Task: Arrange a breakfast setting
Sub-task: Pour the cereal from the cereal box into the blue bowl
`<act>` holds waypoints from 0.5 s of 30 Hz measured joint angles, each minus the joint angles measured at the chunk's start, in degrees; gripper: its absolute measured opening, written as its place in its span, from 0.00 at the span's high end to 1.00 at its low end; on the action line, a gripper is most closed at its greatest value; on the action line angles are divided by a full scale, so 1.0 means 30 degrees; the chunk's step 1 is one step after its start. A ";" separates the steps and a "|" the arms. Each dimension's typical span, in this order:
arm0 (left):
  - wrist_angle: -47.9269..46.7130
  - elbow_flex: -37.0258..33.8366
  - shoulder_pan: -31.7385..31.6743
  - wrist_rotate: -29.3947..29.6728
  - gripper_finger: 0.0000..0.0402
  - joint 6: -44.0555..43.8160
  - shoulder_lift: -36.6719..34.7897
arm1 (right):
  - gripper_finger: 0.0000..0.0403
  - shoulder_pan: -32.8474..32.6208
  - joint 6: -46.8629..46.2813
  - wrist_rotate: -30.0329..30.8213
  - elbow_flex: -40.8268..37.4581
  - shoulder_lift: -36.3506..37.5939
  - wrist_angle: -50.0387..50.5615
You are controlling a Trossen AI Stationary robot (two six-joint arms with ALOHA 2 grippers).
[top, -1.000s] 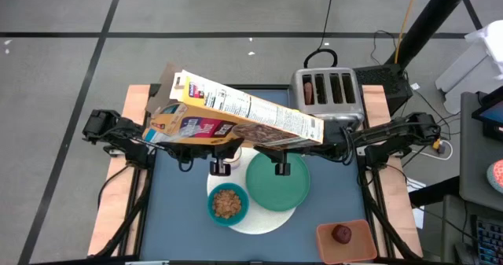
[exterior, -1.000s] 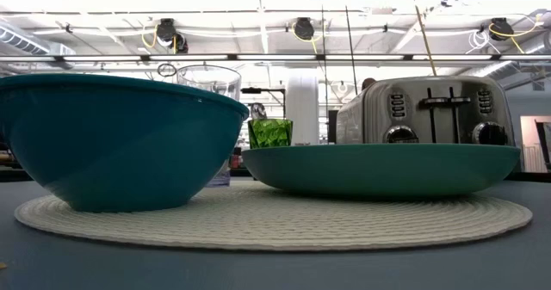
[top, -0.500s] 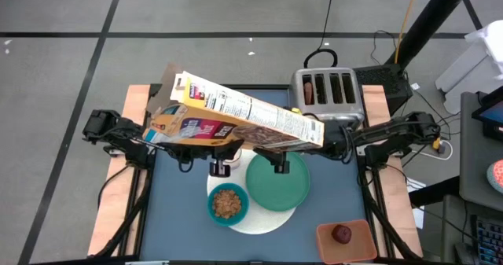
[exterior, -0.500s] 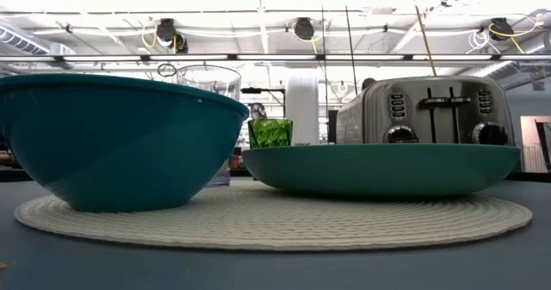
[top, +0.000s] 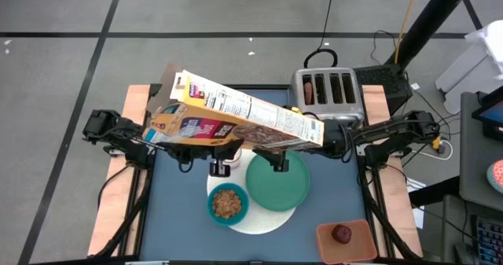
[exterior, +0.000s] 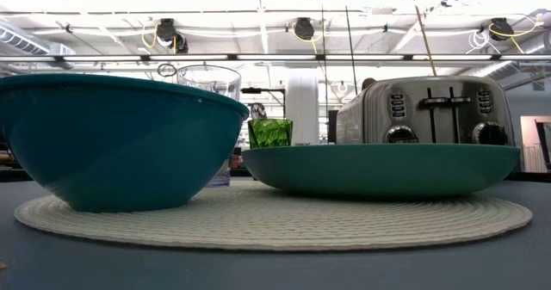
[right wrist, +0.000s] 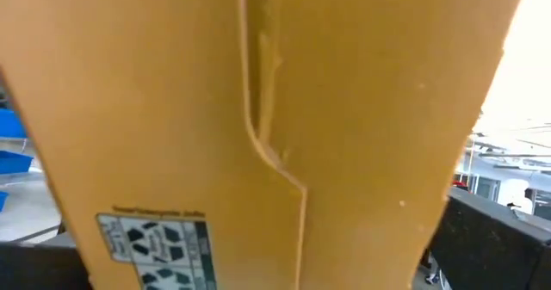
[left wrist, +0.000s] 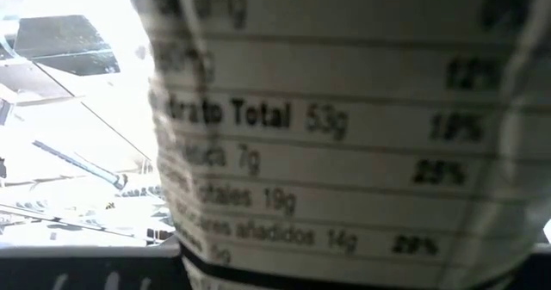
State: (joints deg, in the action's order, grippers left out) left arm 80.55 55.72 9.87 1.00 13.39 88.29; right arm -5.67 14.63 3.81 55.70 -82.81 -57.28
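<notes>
A yellow cereal box [top: 236,115] hangs in the air over the table's far half, lying on its side with its open flap end at the left. My left arm [top: 118,135] reaches its left end and my right arm [top: 385,135] its right end; the box partly hides both grippers. Below it, a white round mat [top: 263,218] carries a teal bowl [top: 228,204] with cereal in it, a green plate [top: 277,182] and a glass [top: 220,168]. A green cup [exterior: 270,132] stands behind them. The red fruit [top: 342,233] lies in the orange tray [top: 363,245]. My left gripper is shut on the cereal box near its open left end; the nutrition panel [left wrist: 344,135] fills its wrist view and hides the fingers. The box is lifted clear of the table. My right gripper is open at the box's closed right end; the brown bottom flaps [right wrist: 258,109] fill its wrist view and hide the fingers.
The silver four-slot toaster [top: 326,92] stands at the far right, just behind the box's right end, with something brown in its left slot [top: 308,92]. The blue table top [top: 177,210] shows bare to the left of the mat.
</notes>
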 joint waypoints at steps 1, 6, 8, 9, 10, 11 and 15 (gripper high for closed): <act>0.0007 0.0000 0.0000 0.0013 0.66 0.0006 0.0000 | 0.01 -0.0004 0.0056 0.0283 0.0000 0.0000 0.0004; -0.0079 0.0000 -0.0024 0.0128 0.66 0.0009 -0.0058 | 0.01 -0.0073 0.0325 0.1632 0.0000 0.0692 0.1643; -0.0087 0.0000 -0.0029 0.0158 0.66 -0.0044 -0.0058 | 0.01 -0.0073 0.0082 0.1661 0.0000 0.1358 0.3274; -0.0081 0.0000 -0.0029 0.0222 0.66 0.0009 -0.0061 | 0.01 -0.0078 -0.0112 0.1666 0.0000 0.1761 0.4160; -0.0056 0.0000 -0.0029 0.0288 0.66 0.0019 -0.0070 | 0.01 -0.0128 -0.0275 0.1709 0.0000 0.2104 0.4986; -0.0036 0.0000 -0.0028 0.0321 0.66 0.0009 -0.0081 | 0.01 -0.0138 -0.0431 0.1724 0.0000 0.2464 0.5873; 0.0007 0.0000 -0.0015 0.0327 0.66 0.0021 -0.0087 | 0.01 -0.0138 -0.0641 0.1740 0.0000 0.4210 1.0067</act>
State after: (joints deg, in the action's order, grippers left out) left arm 80.58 55.72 9.82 1.98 13.45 88.03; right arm -6.09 12.71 9.03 55.70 -70.18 -27.07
